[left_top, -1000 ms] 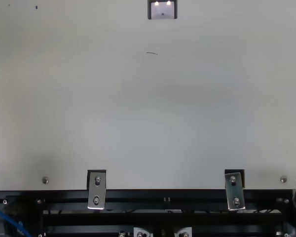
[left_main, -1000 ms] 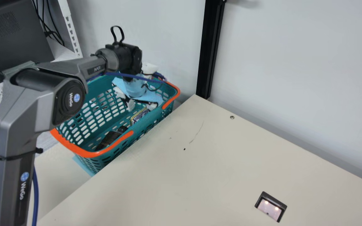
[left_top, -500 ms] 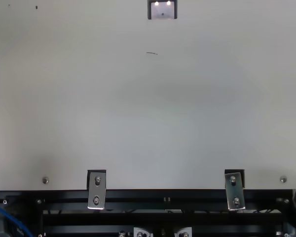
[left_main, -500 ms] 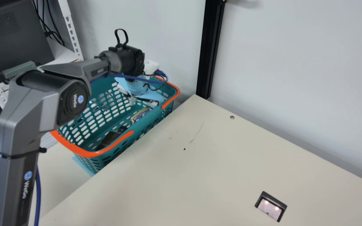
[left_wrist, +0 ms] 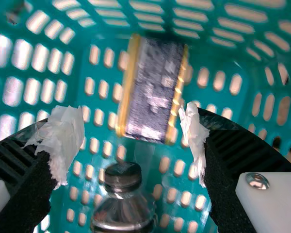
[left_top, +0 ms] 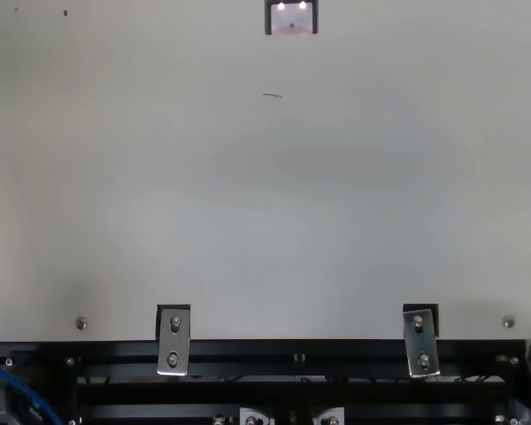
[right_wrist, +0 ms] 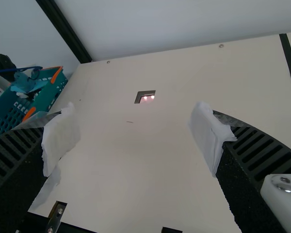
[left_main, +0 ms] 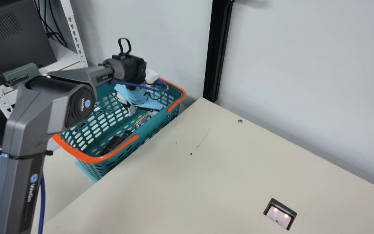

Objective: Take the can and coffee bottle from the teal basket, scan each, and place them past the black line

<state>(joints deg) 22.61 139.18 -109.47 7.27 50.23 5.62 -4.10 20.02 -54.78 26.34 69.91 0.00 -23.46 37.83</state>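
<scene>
Plainly, both ribbed jaws gape wide, empty, the left over the slotted teal basket (left_main: 153, 127).

left wrist view close, down into basket (left_wrist: 211, 52)

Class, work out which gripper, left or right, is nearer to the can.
Left. The left gripper is at the teal basket, open toward the can lying inside; the right gripper is over the cream table, outside the basket.
</scene>
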